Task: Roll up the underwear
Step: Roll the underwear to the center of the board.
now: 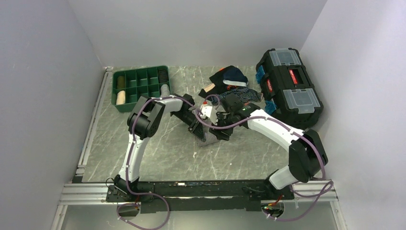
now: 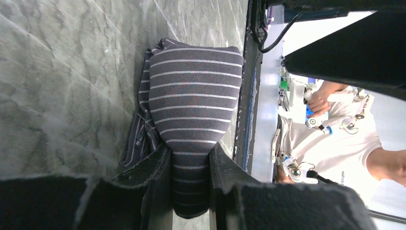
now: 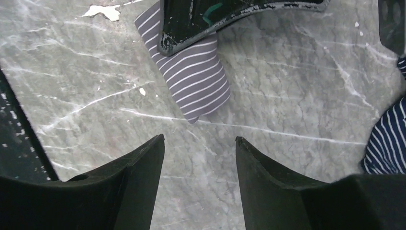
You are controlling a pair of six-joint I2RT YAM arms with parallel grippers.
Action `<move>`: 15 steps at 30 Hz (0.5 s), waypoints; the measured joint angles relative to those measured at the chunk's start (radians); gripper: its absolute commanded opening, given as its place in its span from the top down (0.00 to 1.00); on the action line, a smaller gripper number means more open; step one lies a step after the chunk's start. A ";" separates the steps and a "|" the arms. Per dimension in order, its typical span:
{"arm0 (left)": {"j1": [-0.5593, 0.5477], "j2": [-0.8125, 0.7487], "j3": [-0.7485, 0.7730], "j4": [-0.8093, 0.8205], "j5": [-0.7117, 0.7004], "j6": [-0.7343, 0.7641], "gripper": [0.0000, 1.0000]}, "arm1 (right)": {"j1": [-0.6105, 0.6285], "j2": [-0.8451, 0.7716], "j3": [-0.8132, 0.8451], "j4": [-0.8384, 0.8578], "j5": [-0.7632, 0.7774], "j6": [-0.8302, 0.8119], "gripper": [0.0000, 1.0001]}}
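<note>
Right of the green tray [image 1: 141, 68], the left gripper [image 2: 190, 158] is clenched on the rolled underwear [image 2: 194, 96], which lies on the table [image 1: 158, 143]; farther right of the tray, the right gripper [image 3: 199, 141] hangs with jaws apart, grasping nothing.

Lower underwear [image 2: 194, 96] end visible between jaws

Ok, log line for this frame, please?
left gripper: shut on underwear | underwear: rolled, lying on table | right gripper: open, empty, hovering near roll's free end
</note>
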 measured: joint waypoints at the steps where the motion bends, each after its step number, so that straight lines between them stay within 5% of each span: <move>1: 0.000 0.003 0.002 -0.004 0.001 -0.002 1.00 | 0.014 0.005 0.000 0.006 0.014 -0.005 0.40; 15: 0.002 0.019 0.020 -0.032 0.008 -0.006 1.00 | 0.185 0.136 0.000 0.101 0.178 -0.072 0.35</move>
